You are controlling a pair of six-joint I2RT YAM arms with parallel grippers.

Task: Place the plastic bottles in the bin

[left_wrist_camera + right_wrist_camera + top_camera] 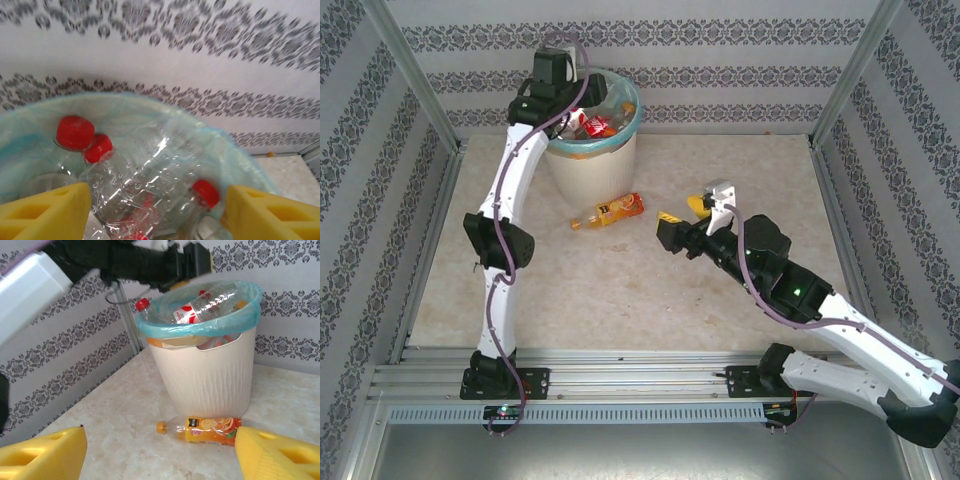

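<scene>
PILED HIGH: L gripper hangs over the round cream-white plastic bin w/ pale teal liner, its yellow fingers spread wide, nothing gripped btwn them. Beneath, clear red-capped plastic bottles lie heaped inside the bin, some poking above the rim. On the beige marbled tabletop, just in front of the bin, one orange-labelled bottle of amber drink lies on its side, cap pointing left in the top view. To its R, near but apart, R gripper faces bottle & bin, jaws wide apart, empty.
</scene>
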